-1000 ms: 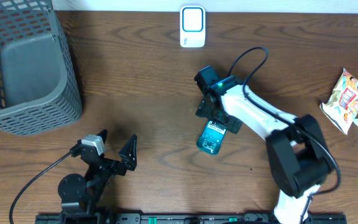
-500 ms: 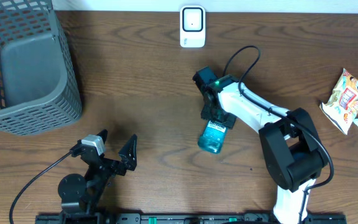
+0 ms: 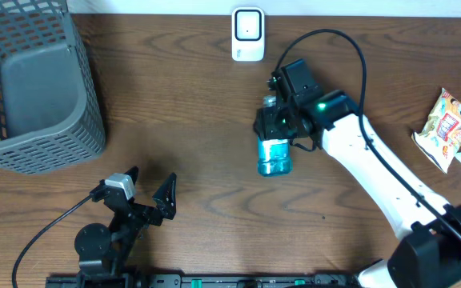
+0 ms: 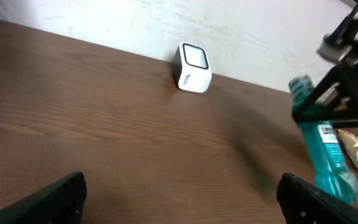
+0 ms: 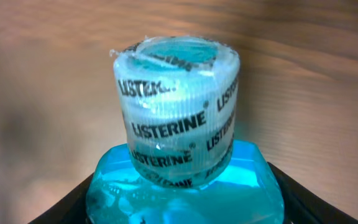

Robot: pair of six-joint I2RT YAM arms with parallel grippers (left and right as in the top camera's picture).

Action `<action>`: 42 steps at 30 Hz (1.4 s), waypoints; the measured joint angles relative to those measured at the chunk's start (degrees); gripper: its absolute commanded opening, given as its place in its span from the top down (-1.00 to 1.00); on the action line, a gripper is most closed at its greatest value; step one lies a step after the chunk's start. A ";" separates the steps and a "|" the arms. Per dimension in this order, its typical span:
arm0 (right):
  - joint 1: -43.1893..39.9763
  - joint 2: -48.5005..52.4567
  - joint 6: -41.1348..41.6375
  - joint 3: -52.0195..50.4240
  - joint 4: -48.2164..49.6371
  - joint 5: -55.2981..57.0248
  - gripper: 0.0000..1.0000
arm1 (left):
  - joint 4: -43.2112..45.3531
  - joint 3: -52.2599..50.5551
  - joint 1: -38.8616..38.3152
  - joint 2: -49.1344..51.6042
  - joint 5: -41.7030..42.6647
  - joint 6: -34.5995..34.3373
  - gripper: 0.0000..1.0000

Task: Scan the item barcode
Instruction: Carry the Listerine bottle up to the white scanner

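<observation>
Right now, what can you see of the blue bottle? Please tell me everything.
The bottle is clear plastic filled with teal liquid, with a blue-and-white label on its body. Its ribbed cap wears a clear seal printed LISTERINE. The right hand grips it at the shoulders, just under the cap. It is tilted, cap uppermost, and seems to hang above the table; nothing else touches it.

My overhead feed is evenly lit and sharp, with only soft shadows beside the mesh basket. The left wrist feed looks mostly sharp, and only the moving right gripper is blurred. On the right wrist, the Listerine bottle is crisp and the wood behind it is defocused.
</observation>
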 measured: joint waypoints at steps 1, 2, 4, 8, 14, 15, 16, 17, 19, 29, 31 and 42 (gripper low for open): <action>-0.02 -0.48 -3.17 0.00 0.02 -3.13 0.06 | 0.00 0.02 0.00 0.00 0.00 0.00 -0.96; 0.00 -0.76 -6.84 0.00 0.04 -7.23 0.06 | 0.02 0.00 0.00 0.02 0.00 0.00 -0.96; 0.00 -0.81 -11.89 0.00 0.13 -13.14 0.09 | 0.00 0.00 0.00 0.00 0.02 0.00 -0.96; -0.26 -0.81 -22.23 0.00 0.17 -27.30 0.14 | 0.00 0.00 0.00 0.02 0.02 0.00 -0.96; -2.25 -0.81 -33.05 0.00 0.26 -40.39 0.07 | 0.00 0.00 0.00 0.00 0.00 0.00 -0.96; -2.45 -0.79 -33.99 0.00 0.24 -40.15 0.00 | 0.00 0.00 0.00 0.00 0.02 0.00 -0.96; -2.51 -0.74 -34.75 0.00 0.24 -39.45 -0.04 | 0.00 0.00 0.00 0.00 0.02 0.00 -0.96; -2.56 -0.57 -35.34 0.00 0.17 -38.40 -0.04 | 0.00 0.00 0.00 0.00 0.02 0.00 -0.96; -2.56 0.24 -36.22 -0.02 0.39 -35.80 -0.04 | 0.00 0.00 0.00 0.02 0.02 0.00 -0.96; -3.13 4.68 -38.07 -0.39 17.00 -31.87 -0.09 | 0.00 0.00 0.00 0.00 0.00 0.00 -0.96; -3.17 4.68 -39.12 -0.39 19.08 -31.89 -0.09 | 0.00 0.00 0.00 0.00 0.00 0.00 -0.96; -3.17 5.27 -52.28 -0.39 22.38 -31.89 -0.04 | 0.00 0.00 0.00 0.00 0.02 0.00 -0.96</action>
